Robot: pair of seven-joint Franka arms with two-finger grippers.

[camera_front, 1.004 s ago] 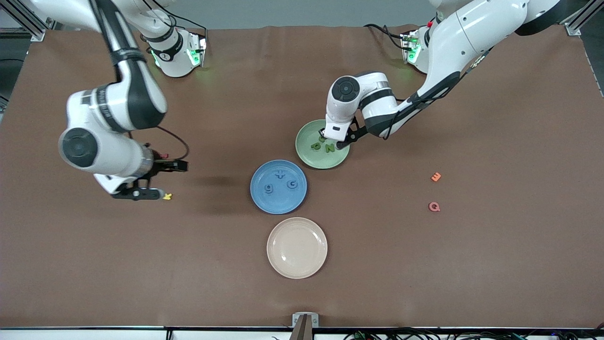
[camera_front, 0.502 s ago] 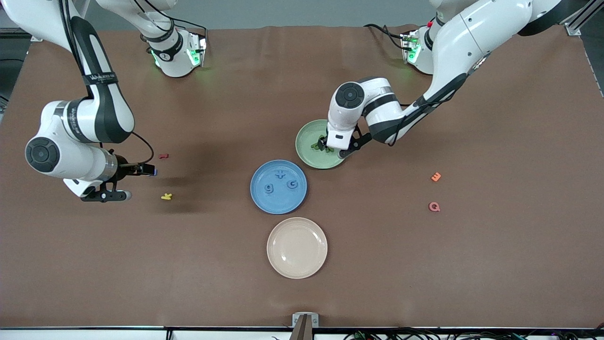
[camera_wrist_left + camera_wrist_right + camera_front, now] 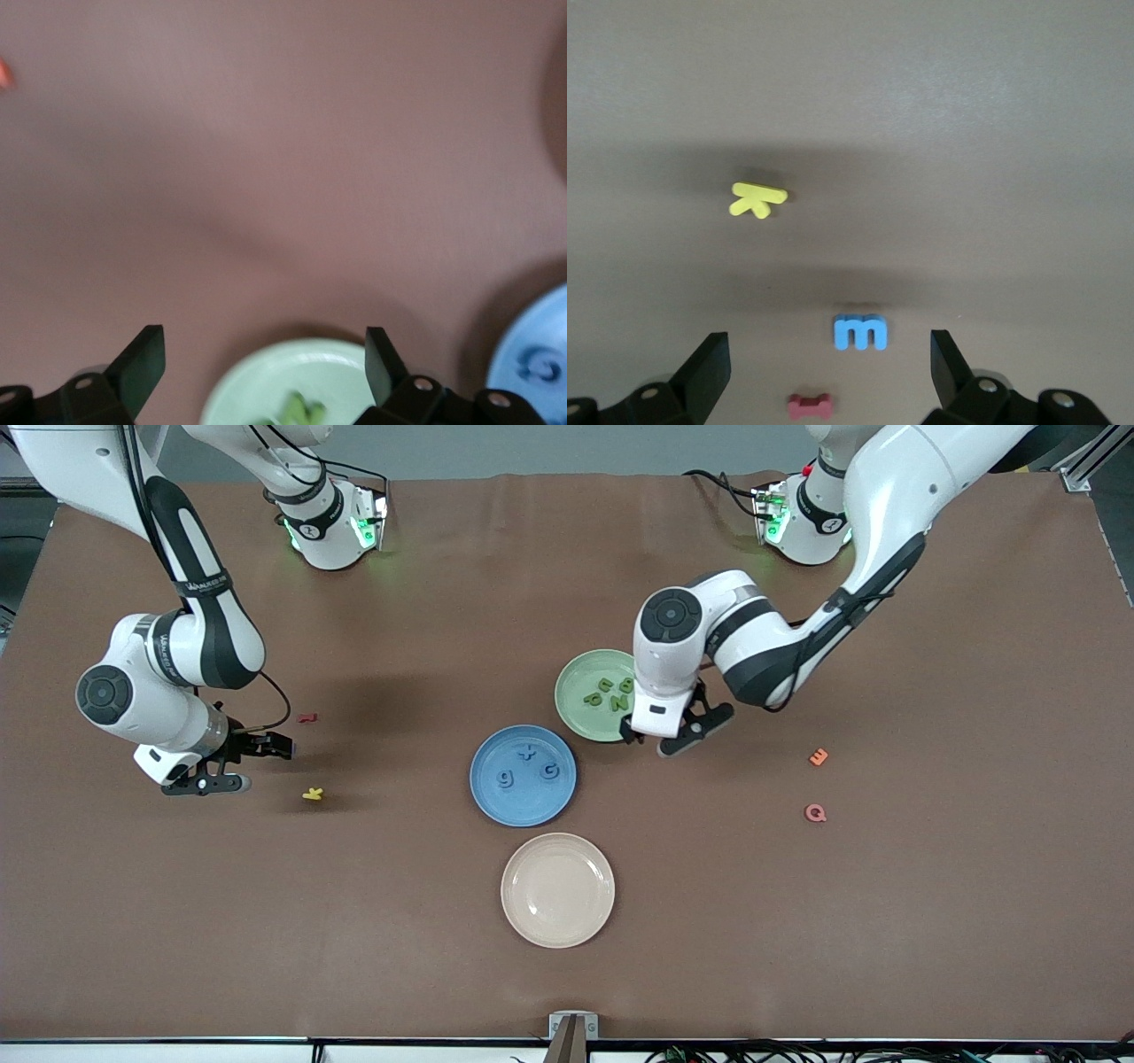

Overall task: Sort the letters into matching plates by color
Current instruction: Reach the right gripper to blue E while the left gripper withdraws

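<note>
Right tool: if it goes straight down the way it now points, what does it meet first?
Probably the blue letter, which lies on the table between the open fingers of the right tool. The red piece is close by, so depth leaves some doubt.

The desk (image 3: 930, 921) carries a matt brown covering, smooth and cloth-like. The green plate (image 3: 576, 677), blue plate (image 3: 523, 802) and cream plate (image 3: 558, 890) look matt, the cream one faintly sheened. The blue letter (image 3: 859, 333) and yellow letter (image 3: 756, 199) look like soft matt foam. Arm shells are glossy white plastic; tool fingers (image 3: 704, 367) matt black.
</note>
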